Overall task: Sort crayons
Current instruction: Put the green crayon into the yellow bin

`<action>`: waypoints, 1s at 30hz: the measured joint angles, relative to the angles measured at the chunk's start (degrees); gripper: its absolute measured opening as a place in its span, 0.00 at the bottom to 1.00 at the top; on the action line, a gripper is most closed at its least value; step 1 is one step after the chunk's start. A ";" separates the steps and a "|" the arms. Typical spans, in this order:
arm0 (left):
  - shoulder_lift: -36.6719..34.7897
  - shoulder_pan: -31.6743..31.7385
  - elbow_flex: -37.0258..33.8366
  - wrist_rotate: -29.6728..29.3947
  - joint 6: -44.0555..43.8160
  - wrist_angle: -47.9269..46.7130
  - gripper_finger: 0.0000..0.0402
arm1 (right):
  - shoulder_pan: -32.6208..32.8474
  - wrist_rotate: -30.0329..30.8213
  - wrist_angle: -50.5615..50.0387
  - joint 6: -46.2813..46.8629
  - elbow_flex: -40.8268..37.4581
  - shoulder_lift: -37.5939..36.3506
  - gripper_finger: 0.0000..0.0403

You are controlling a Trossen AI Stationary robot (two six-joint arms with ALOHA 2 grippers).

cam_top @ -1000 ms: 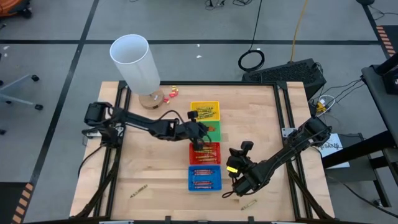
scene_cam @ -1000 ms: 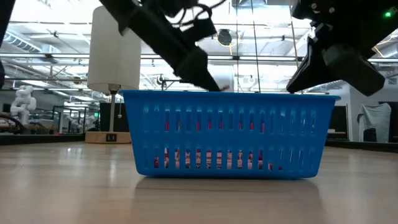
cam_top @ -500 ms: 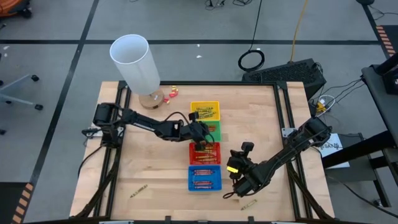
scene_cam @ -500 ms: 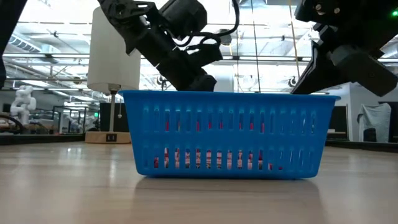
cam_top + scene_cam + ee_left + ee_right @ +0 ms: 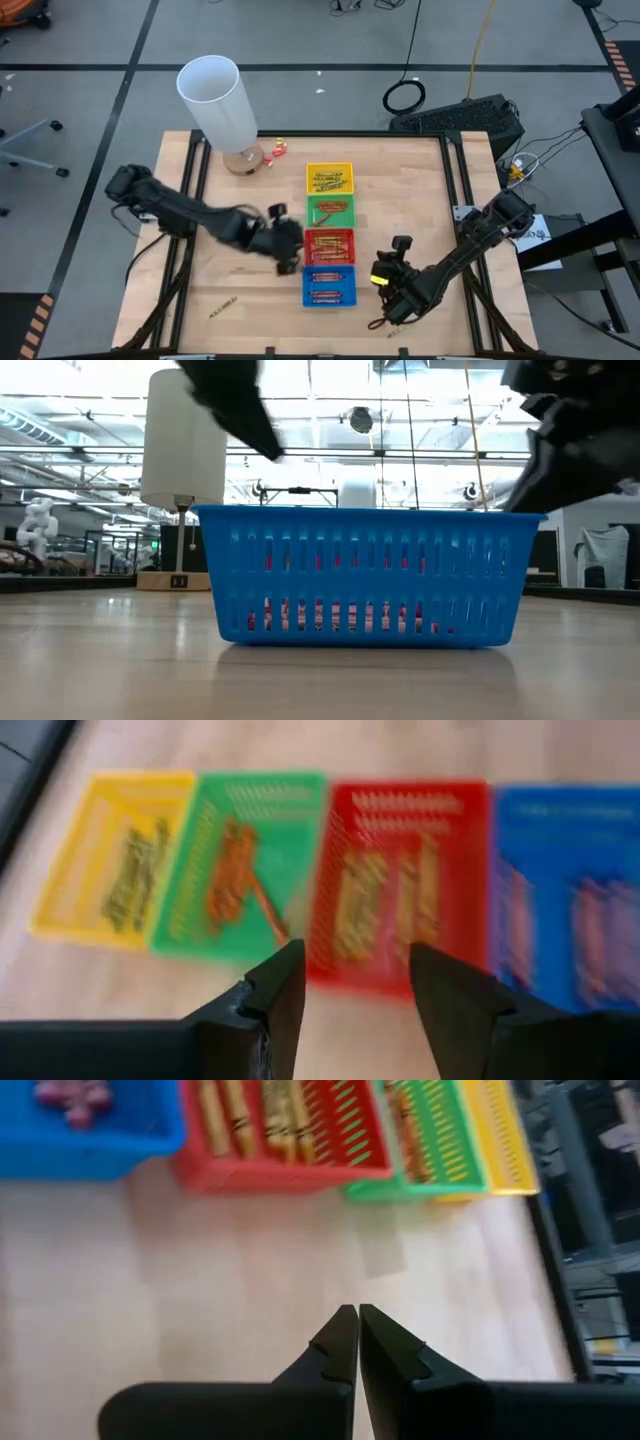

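Four trays stand in a column at mid-table: yellow (image 5: 329, 179), green (image 5: 330, 211), red (image 5: 329, 245) and blue (image 5: 329, 286). Each holds crayons (image 5: 232, 880). One loose crayon (image 5: 222, 306) lies flat on the wood near the front left. My left gripper (image 5: 285, 250) hovers open and empty just left of the red tray; its fingers (image 5: 275, 995) stand apart in the left wrist view. My right gripper (image 5: 390, 308) is shut and empty over bare wood right of the blue tray (image 5: 90, 1120).
A tall white cylinder (image 5: 220, 100) stands at the far left corner, with small red and yellow bits (image 5: 277, 148) by its base. Bare wood lies left of the trays. In the low view the blue tray (image 5: 370, 575) fills the middle.
My left gripper has drawn back from over the green and red trays toward the table's left and near edges, ending beside the red tray. My right gripper has shifted a little toward the near edge, still shut.
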 joint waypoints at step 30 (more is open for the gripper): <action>-1.88 -28.87 -0.09 -15.03 -30.22 -14.40 0.43 | 15.82 -40.99 20.44 -1.91 6.51 2.26 0.41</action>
